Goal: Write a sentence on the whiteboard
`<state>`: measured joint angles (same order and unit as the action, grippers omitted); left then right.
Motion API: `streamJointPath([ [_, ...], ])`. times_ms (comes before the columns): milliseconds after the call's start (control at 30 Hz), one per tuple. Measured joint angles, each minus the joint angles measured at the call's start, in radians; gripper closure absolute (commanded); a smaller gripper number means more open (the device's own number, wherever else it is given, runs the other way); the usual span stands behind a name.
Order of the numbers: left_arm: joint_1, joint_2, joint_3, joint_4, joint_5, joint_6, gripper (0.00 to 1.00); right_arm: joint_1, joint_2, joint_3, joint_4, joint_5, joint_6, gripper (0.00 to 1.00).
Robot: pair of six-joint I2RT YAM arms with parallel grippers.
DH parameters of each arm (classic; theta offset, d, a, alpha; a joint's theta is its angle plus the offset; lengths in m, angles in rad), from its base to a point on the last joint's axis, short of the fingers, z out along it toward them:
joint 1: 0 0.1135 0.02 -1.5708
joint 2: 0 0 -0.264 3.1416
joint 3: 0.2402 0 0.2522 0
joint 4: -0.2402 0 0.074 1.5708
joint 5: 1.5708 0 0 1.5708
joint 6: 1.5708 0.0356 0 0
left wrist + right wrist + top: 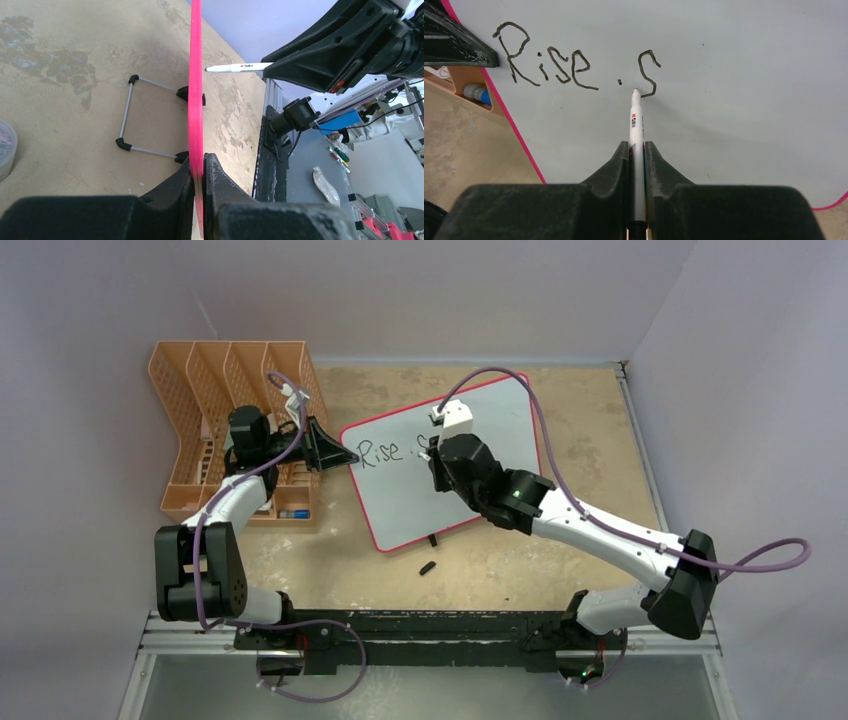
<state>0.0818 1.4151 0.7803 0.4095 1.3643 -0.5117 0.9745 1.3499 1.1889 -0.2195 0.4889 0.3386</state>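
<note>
We see whiteboard point(410, 505) propped on tabletop point(570, 430), just beside orange mesh file rack point(195, 410). Left pincer point(199, 171) clamped on board's pink rim. Right pincer point(638, 150) clamped on white marker point(636, 117), tip at board surface beside foot of "S". Sentence point(579, 70) reads "Rise . S" in black. We note small black object point(428, 568) on tabletop near board.

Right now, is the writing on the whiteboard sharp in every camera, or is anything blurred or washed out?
Right wrist view: the sentence is crisp on the evenly lit whiteboard, no glare, and the marker print is sharp. Top external view: lettering small but legible, partly hidden behind the right arm. Left wrist view: board edge-on, so no writing shows.
</note>
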Motion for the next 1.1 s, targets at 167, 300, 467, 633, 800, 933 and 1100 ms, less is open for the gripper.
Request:
streamJointPath([
  [167, 0.000, 0.000, 0.000, 0.000, 0.000, 0.000, 1.00, 0.000, -0.046, 0.000, 0.001, 0.011, 0.001, 1.00],
  [300, 0.000, -0.002, 0.000, -0.001, 0.000, 0.000, 1.00, -0.004, -0.074, 0.000, 0.018, 0.035, 0.000, 1.00],
  [467, 0.000, -0.002, 0.000, -0.003, 0.000, 0.000, 1.00, -0.027, -0.072, 0.000, 0.037, 0.055, -0.007, 1.00],
  [633, 0.000, -0.002, 0.000, -0.005, 0.000, 0.001, 1.00, -0.039, -0.060, 0.000, 0.061, 0.070, -0.021, 1.00],
  [800, 0.000, -0.002, 0.002, -0.007, 0.000, 0.001, 1.00, -0.040, -0.039, 0.002, 0.071, 0.069, -0.031, 1.00],
  [933, 0.000, -0.002, 0.002, -0.007, 0.000, 0.001, 1.00, -0.040, -0.027, 0.002, 0.077, 0.069, -0.038, 1.00],
  [1100, 0.000, -0.002, 0.002, -0.008, 0.000, 0.001, 1.00, -0.040, -0.027, 0.010, 0.087, 0.069, -0.045, 1.00],
])
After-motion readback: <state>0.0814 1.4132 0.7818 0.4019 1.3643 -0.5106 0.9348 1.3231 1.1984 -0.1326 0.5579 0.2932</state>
